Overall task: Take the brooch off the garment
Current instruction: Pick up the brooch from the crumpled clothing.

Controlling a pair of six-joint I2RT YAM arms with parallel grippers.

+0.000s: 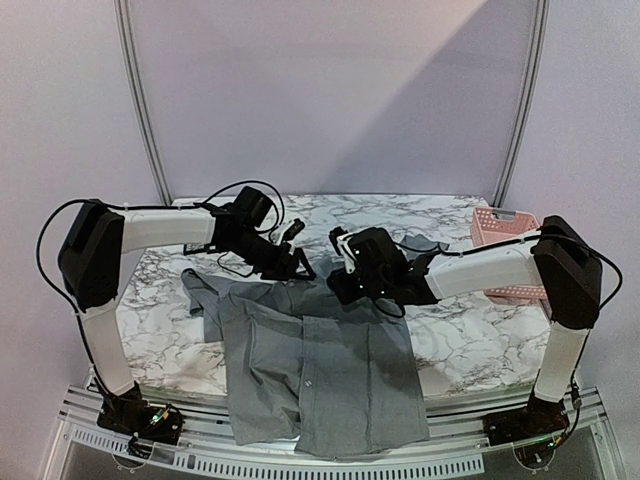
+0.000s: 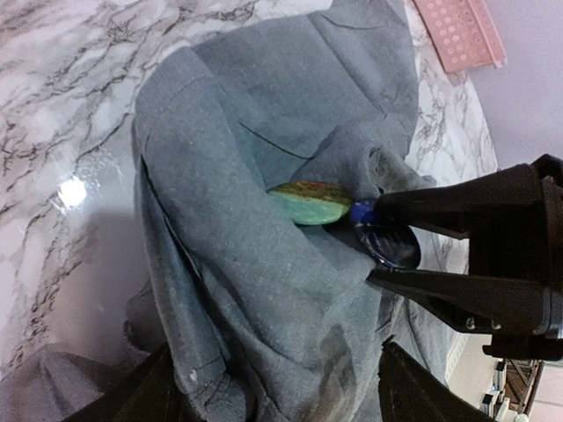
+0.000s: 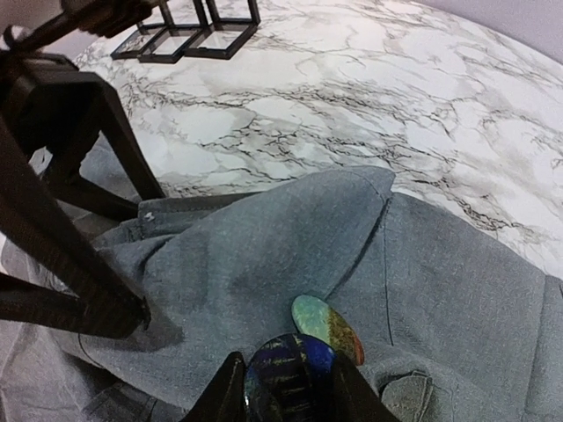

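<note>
The grey shirt [image 1: 320, 370] lies spread on the marble table with its collar end bunched up between the two arms. The brooch shows as a dark blue round disc [image 3: 290, 378] next to a green and orange oval piece [image 3: 325, 327] on the raised fabric. My right gripper [image 3: 286, 391] is shut on the blue disc, which also shows in the left wrist view [image 2: 391, 242]. My left gripper [image 2: 273, 391] stands open with its fingers either side of a bunched fold of shirt [image 2: 264, 290], just left of the brooch. Its fingertips show in the left wrist view.
A pink basket [image 1: 505, 250] stands at the table's back right and shows in the left wrist view [image 2: 457, 31]. Black wire frames [image 3: 189, 35] stand on the marble beyond the shirt. The shirt's lower hem hangs over the near table edge [image 1: 330, 440].
</note>
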